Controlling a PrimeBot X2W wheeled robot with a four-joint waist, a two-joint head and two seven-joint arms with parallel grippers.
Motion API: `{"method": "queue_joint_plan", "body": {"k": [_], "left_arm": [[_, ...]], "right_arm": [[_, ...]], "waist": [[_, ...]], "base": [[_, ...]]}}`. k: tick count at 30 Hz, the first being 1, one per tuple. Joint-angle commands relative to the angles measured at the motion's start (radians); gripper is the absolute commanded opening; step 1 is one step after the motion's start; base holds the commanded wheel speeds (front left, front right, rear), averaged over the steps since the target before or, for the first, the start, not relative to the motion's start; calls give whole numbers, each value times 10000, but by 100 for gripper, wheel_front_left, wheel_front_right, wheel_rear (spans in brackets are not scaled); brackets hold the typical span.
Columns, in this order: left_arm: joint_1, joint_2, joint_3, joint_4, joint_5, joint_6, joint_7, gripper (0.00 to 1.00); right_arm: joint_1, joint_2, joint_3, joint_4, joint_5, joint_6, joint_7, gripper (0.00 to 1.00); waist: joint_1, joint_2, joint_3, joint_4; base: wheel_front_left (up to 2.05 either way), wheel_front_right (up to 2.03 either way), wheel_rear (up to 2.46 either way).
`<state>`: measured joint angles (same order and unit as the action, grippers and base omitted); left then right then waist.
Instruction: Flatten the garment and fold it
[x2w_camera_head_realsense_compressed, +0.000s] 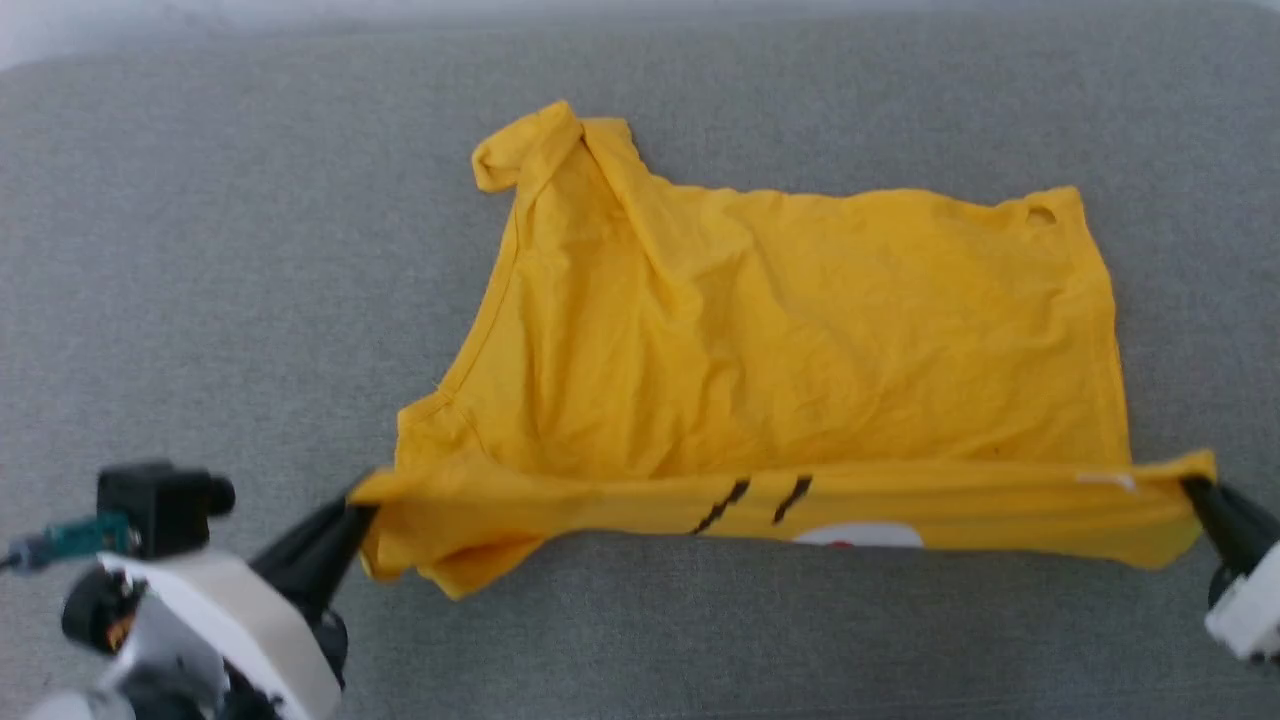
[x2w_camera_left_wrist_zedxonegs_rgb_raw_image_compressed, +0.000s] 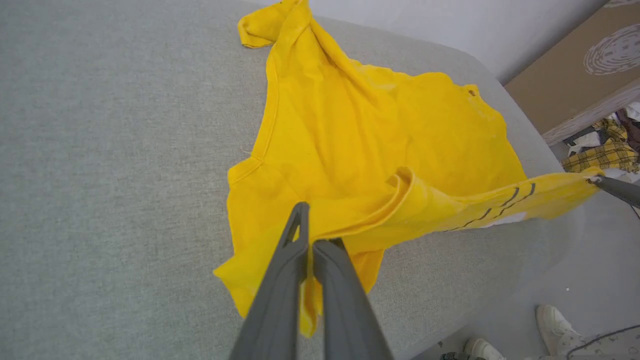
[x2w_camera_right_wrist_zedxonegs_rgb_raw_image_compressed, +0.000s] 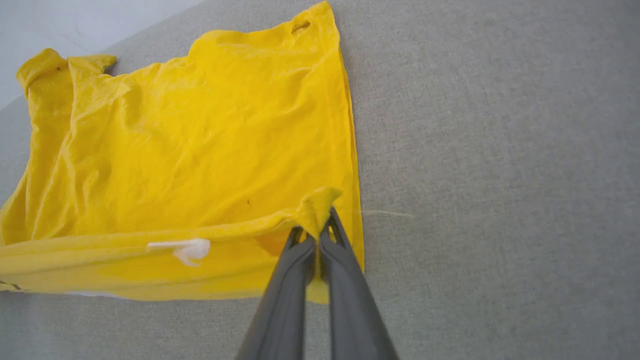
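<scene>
1. Head view: yellow garment (x2w_camera_head_realsense_compressed: 780, 330) lies mid-frame on the grey fabric surface (x2w_camera_head_realsense_compressed: 200, 250); mostly spread, wrinkled; its near edge is lifted off the surface as a taut band running 9 to 3 o'clock.
2. Left tool (x2w_camera_head_realsense_compressed: 360, 510) sits at 8 o'clock of the frame, clamped on the band's left end; right tool (x2w_camera_head_realsense_compressed: 1195, 490) sits at 4 o'clock, clamped on the right end; the two are well apart with the band stretched between them.
3. At 6 o'clock of the garment the band shows two black stripe marks (x2w_camera_head_realsense_compressed: 755, 503); a white oval (x2w_camera_head_realsense_compressed: 860, 537) sits just beside them toward 3 o'clock; there is a red speck at the oval's lower edge, too small to read.
4. Sleeve (x2w_camera_head_realsense_compressed: 520, 150) is bunched at 11 o'clock of the garment; a small hole (x2w_camera_head_realsense_compressed: 1040, 214) shows near the corner at 2 o'clock.
5. Left wrist view: left tool (x2w_camera_left_wrist_zedxonegs_rgb_raw_image_compressed: 311, 245) has its fingers pressed together with the garment (x2w_camera_left_wrist_zedxonegs_rgb_raw_image_compressed: 350, 125) pinched between; loose cloth hangs below the pinch; the band leads off toward 3 o'clock to the right tool (x2w_camera_left_wrist_zedxonegs_rgb_raw_image_compressed: 597, 181).
6. Right wrist view: right tool (x2w_camera_right_wrist_zedxonegs_rgb_raw_image_compressed: 317, 235) is shut on a peaked corner of the garment (x2w_camera_right_wrist_zedxonegs_rgb_raw_image_compressed: 200, 140); a white label (x2w_camera_right_wrist_zedxonegs_rgb_raw_image_compressed: 187, 248) lies on the band at 9 o'clock of the tool.
7. Left wrist view, off the surface: cardboard box (x2w_camera_left_wrist_zedxonegs_rgb_raw_image_compressed: 575, 75) at 2 o'clock; plaid cloth (x2w_camera_left_wrist_zedxonegs_rgb_raw_image_compressed: 605, 150) just below it; white shoes (x2w_camera_left_wrist_zedxonegs_rgb_raw_image_compressed: 555, 327) on the floor at 5 o'clock.
</scene>
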<state>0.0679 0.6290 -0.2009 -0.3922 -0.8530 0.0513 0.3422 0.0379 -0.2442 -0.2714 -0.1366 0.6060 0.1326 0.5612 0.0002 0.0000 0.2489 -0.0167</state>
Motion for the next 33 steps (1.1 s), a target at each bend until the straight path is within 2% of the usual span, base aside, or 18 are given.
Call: {"method": "queue_joint_plan", "body": {"k": [1, 7, 15, 22, 28, 29, 30, 31, 33], "left_arm": [[-388, 107, -14, 62, 143, -105, 34, 0], [-2500, 124, -403, 782, 418, -650, 396, 0], [-4672, -309, -828, 2160, 460, -1219, 470, 0], [-5643, -464, -1013, 3295, 654, -1449, 186, 0], [-5918, -491, -1423, 4351, 564, -1524, 738, 0], [-5945, -521, -1442, 4464, 508, -1507, 818, 0], [-5957, -563, -1438, 4561, 443, -1464, 875, 0], [-5956, -606, -1432, 4617, 370, -1435, 918, 16], [-5939, -709, -1344, 4635, 186, -1388, 889, 49]], "right_arm": [[-302, -100, 43, 66, -58, -19, -74, 0], [-1884, -533, 523, 637, -311, -19, -51, 0], [-3680, -824, 1229, 1624, -612, -19, -336, 0], [-4607, -1000, 1593, 2520, -698, -19, -620, 0], [-4900, -981, 1828, 3207, -631, -19, -586, 0], [-4923, -947, 1808, 3326, -607, -19, -537, 7], [-4922, -897, 1778, 3456, -580, -19, -397, 42], [-4927, -859, 1767, 3515, -541, -19, -280, 100], [-4974, -728, 1560, 3522, -369, -19, -246, 100]], "waist": [[-2, 0, 512, -140], [-2, 0, 1352, -292], [-2, 0, 2310, -558], [-2, 0, 2867, -696], [-2, 0, 3122, -681], [-2, 0, 3136, -678], [-2, 0, 3138, -679], [-2, 0, 3131, -676], [-2, 0, 3096, -661]], "base": [[0, 0, 0], [0, 0, 0], [0, 0, 0], [0, 0, 0], [0, 0, 0], [0, 0, 0], [0, 0, 0], [0, 0, 0], [0, 0, 0]]}}
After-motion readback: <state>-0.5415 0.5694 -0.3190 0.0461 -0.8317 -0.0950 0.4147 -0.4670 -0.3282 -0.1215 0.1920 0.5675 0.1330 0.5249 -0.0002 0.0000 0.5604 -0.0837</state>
